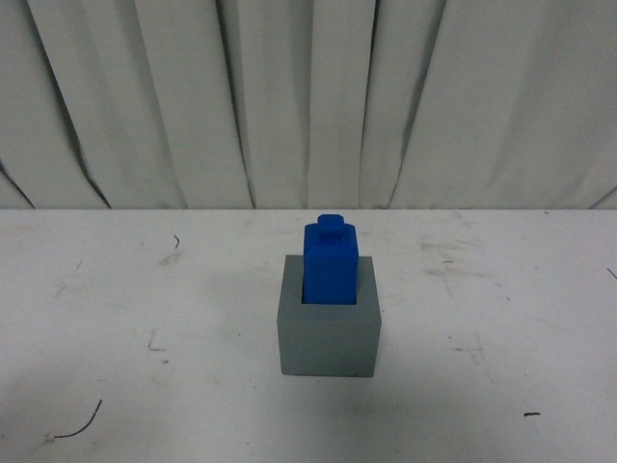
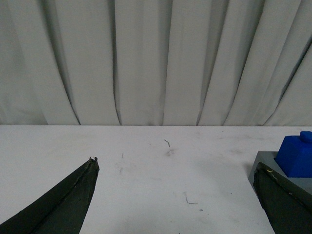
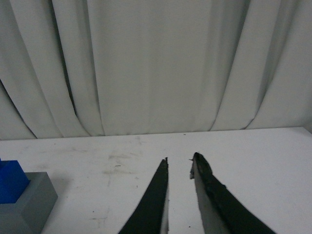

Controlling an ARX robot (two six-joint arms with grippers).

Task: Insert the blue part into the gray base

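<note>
Setting: white table [image 1: 501,367], pale curtain [image 1: 308,96] behind.
Left gripper [image 2: 178,165]: jaws spread wide, holding nothing.
Right gripper [image 3: 179,160]: jaws a narrow gap apart, holding nothing.
Blue part [image 1: 330,265]: upright in base recess, knob at 12 o'clock.
Base [image 1: 328,338]: mid-table, apart from both grippers.

We're looking at what reads as a bare test bench in a lab or robot-trial space, not a home or shop. A white table [image 1: 116,289] fills the foreground, its surface scuffed and streaked with dark marks [image 1: 77,422]. Behind it we've got a pale pleated curtain [image 1: 308,96] hanging as a plain backdrop across the whole width, closing off the room. The two wrist views give us the same thing: scuffed white tabletop, grey-white drapes, flat even light, no furnishings around.
</note>
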